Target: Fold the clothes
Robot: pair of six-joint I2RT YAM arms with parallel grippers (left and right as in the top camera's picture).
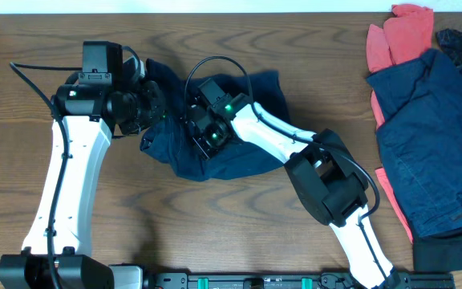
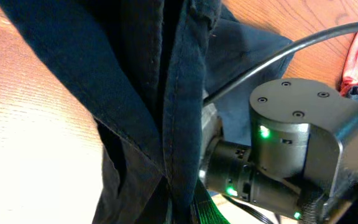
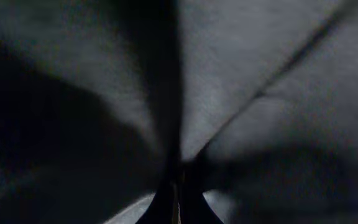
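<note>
The dark navy-blue shorts lie bunched at the table's middle. My left gripper is at their left edge and is shut on a hem of the shorts, which hangs in folds across the left wrist view. My right gripper is pressed into the middle of the shorts. Its fingers are shut on a pinched fold of dark cloth that fills the right wrist view. The right arm's wrist shows close behind the cloth.
A pile of other clothes lies at the right edge: dark navy garments on top of coral-red ones. Bare wooden table shows in front of the shorts and at the left.
</note>
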